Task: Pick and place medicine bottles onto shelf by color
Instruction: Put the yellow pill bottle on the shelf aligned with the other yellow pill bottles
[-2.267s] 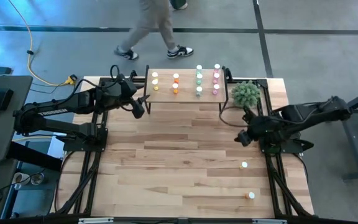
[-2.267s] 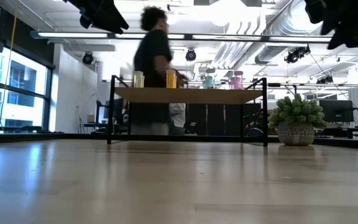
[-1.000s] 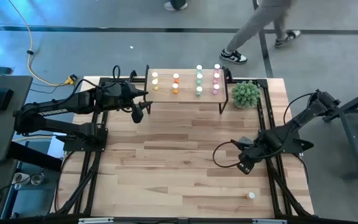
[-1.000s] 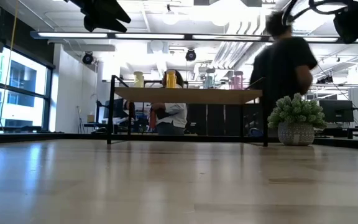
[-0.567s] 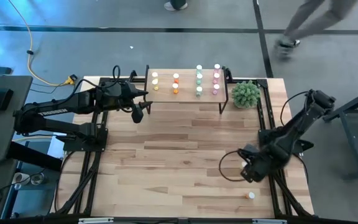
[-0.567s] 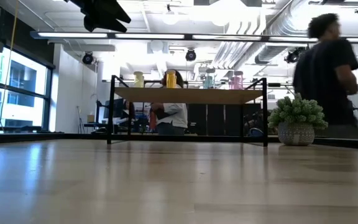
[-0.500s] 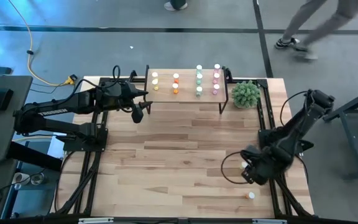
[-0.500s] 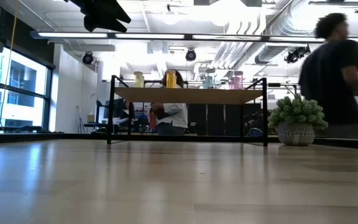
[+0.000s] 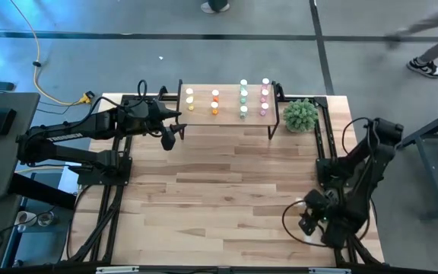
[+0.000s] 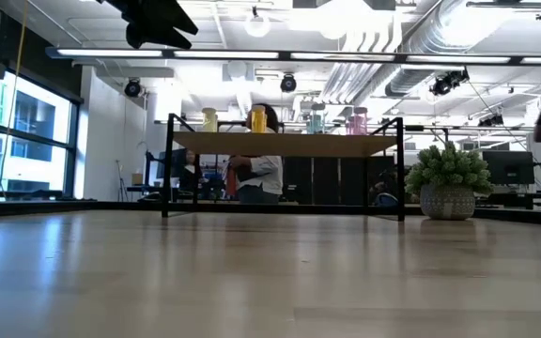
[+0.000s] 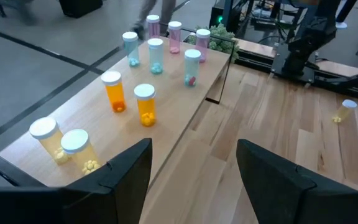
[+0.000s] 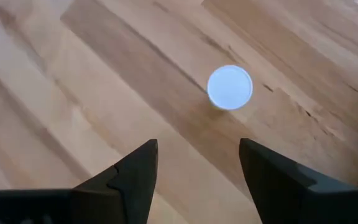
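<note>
I hold my right gripper (image 12: 194, 180) with jaws spread directly above one of the last two medicine bottles (image 12: 229, 87), upright on the table (image 9: 204, 198) far from the shelf (image 9: 226, 118), to descend around it, while my left gripper (image 11: 191, 168), jaws spread, waits beside the shelf.

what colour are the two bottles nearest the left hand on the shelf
Yellow, with white caps; the left wrist view shows them best.

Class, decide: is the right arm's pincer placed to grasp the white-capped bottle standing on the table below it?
Probably yes: the right pincer hangs open above the bottle, with only bare table between.
</note>
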